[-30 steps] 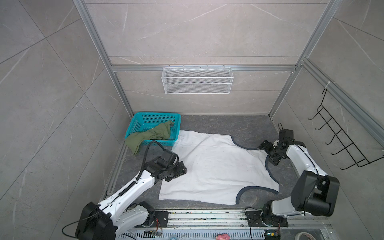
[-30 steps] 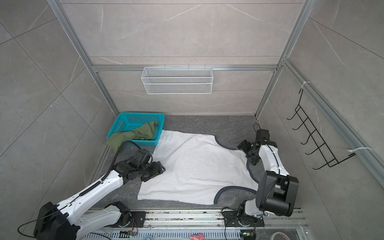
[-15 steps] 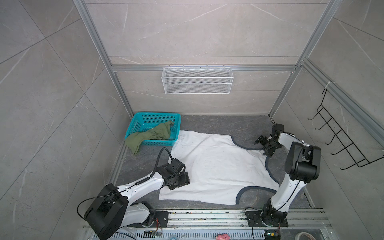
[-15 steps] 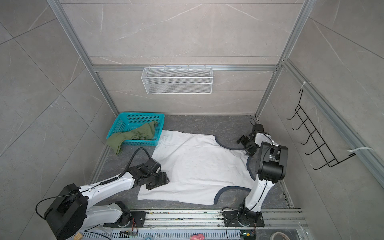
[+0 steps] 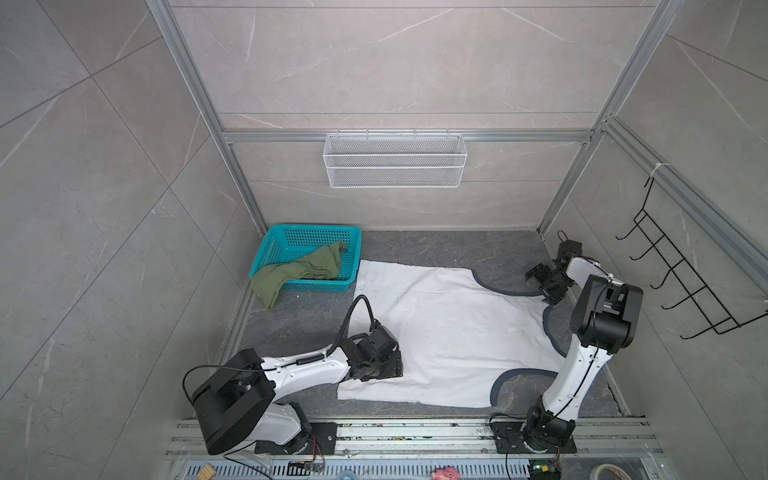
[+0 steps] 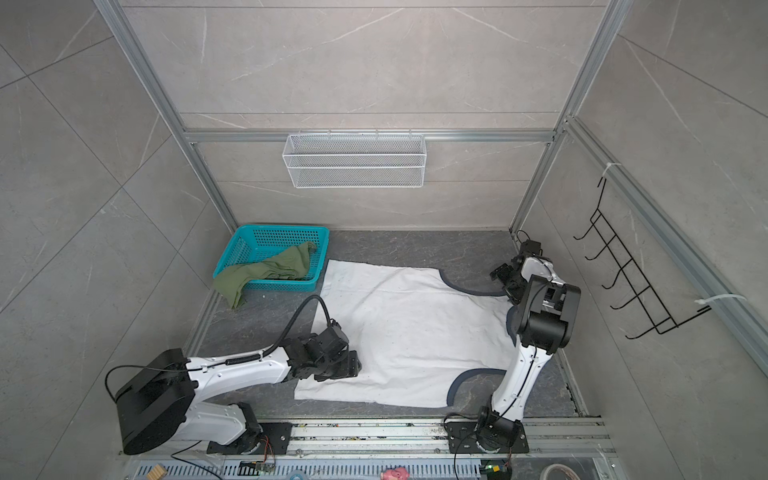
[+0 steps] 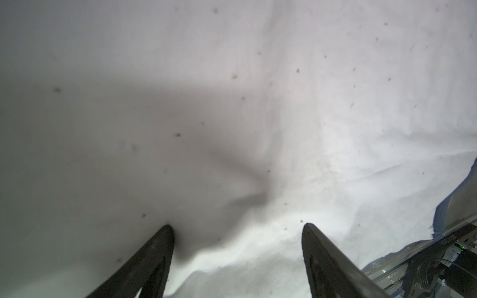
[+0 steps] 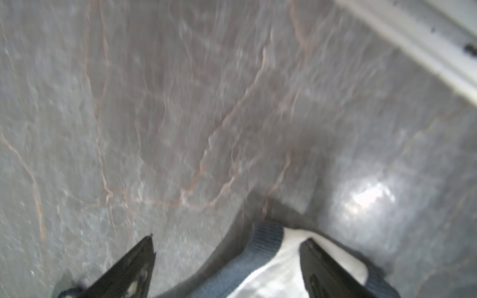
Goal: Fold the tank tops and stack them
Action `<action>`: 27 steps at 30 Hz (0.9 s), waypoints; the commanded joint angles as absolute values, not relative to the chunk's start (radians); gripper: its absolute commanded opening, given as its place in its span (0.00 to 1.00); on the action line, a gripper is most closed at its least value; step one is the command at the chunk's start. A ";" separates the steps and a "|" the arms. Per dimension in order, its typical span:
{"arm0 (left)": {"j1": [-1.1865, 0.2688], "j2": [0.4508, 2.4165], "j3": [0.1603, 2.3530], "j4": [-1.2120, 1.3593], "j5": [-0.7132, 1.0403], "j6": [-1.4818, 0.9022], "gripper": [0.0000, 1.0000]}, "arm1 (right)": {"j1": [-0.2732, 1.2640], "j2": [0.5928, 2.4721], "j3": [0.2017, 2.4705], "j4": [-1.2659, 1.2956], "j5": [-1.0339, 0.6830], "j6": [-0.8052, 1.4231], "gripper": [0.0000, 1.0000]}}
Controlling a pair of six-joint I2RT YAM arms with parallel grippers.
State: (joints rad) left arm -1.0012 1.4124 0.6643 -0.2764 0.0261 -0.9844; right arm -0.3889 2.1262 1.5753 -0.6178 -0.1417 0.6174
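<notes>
We see our right gripper (image 8: 229, 238) with its two black fingers (image 8: 129, 265) wide apart over the grey table (image 8: 180, 116). A strap end of the white tank top (image 8: 271, 271), edged blue, lies by one finger.

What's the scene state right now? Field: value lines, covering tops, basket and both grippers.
white top: spread flat on the table, unfolded
basket: far left corner of the table
green top: crumpled, part inside the basket, part hanging over its near rim
left gripper: open, at the white top's hem, cloth flat beneath its fingers
right gripper: open, straddling a shoulder strap of the white top
stack: none yet
</notes>
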 commanded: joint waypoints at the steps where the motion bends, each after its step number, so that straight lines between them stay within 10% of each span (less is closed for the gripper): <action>1: -1.081 1.509 0.693 -0.280 0.092 -1.018 0.81 | -0.415 2.215 1.633 -0.664 -0.121 0.638 0.89; 14: -0.911 1.454 1.080 -0.647 -0.128 -0.784 0.84 | -0.326 1.994 1.575 -0.630 -0.122 0.554 0.90; 27: -0.573 2.135 1.953 -0.896 -0.424 -0.526 0.79 | -0.007 1.986 1.619 -0.548 -0.246 0.459 0.82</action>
